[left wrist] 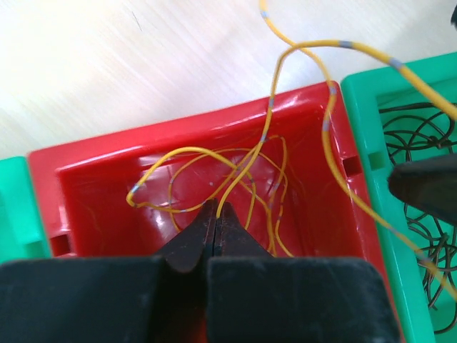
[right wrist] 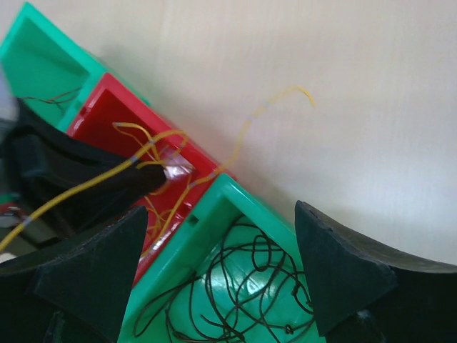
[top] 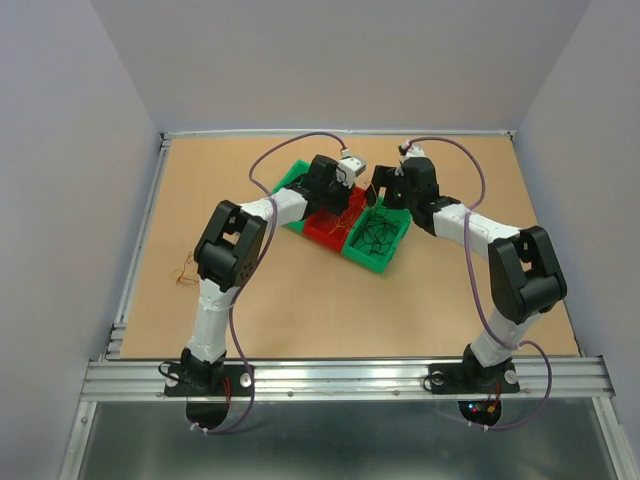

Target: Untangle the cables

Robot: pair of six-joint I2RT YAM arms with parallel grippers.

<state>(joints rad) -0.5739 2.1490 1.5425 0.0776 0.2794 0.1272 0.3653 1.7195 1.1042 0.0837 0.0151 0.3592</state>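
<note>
My left gripper (left wrist: 216, 214) is shut on a thin yellow cable (left wrist: 232, 187) just above the red bin (left wrist: 86, 179), which holds several curly yellow cables (left wrist: 214, 153). One long yellow cable (left wrist: 328, 128) runs up over the bin's far rim and across the green bin (left wrist: 364, 121) to the right. My right gripper (right wrist: 221, 214) is open and empty over that green bin (right wrist: 214, 204), which holds tangled black cables (right wrist: 243, 286). In the top view the left gripper (top: 345, 188) and the right gripper (top: 385, 192) are close together over the bins.
Three bins stand in a row: a green bin (top: 292, 180), the red bin (top: 325, 228) and a green bin (top: 378, 245). The far green bin (right wrist: 43, 64) holds a few thin dark reddish strands. Loose orange strands (top: 185, 270) lie on the table at the left.
</note>
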